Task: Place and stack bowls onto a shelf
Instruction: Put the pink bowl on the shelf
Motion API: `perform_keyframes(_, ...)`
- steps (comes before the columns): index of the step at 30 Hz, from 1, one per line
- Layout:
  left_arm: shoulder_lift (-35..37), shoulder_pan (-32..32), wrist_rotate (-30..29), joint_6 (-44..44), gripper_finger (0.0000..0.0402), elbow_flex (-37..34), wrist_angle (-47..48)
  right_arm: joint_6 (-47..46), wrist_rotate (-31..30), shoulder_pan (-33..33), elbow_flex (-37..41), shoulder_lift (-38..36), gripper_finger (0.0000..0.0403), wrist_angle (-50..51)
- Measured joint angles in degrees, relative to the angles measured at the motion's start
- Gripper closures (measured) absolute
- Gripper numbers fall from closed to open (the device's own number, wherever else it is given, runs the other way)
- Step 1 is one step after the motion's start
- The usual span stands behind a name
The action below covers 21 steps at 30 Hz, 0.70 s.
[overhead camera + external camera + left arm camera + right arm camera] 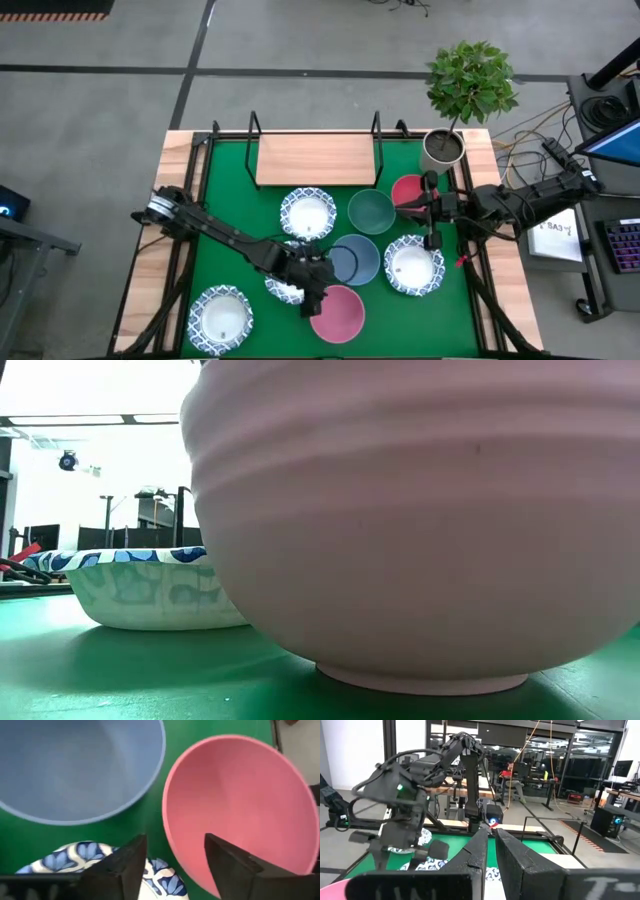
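Observation:
My left gripper (318, 295) (175, 840) is open over the pink bowl (340, 315) (240, 805). Its fingers stand either side of the bowl's rim (167, 837), one over the inside and one outside, and I see no touch. A white blue-rimmed bowl (283, 287) (85, 852) lies partly under that gripper. The grey-blue bowl (355, 258) sits beside it. My right gripper (420, 208) (491, 832) is shut and hovers level near the red bowl (406, 188). The dark green bowl (371, 211) and more white bowls (307, 213) (413, 265) (221, 318) rest on the mat. The shelf (315, 160) holds nothing.
A potted plant in a white pot (442, 148) stands at the table's far right corner, beside the shelf. The green mat (230, 230) covers the table. In the low view the pink bowl (420, 520) fills the near foreground, with a white patterned bowl (150, 590) behind it.

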<state>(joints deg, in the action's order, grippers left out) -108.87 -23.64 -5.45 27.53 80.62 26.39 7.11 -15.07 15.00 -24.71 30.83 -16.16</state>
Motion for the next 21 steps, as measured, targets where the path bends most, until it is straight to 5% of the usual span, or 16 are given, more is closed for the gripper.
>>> perform_keyframes(12,-4.75,-0.08,0.69,2.53,0.0209,2.38,3.13,0.00,0.00,0.00,-0.15,-0.02,0.0374,0.96)
perform_keyframes(21,-4.84,-0.30,1.54,4.94,0.0356,2.34,2.73,0.00,-0.02,0.00,-0.15,0.04,0.0374,0.94)
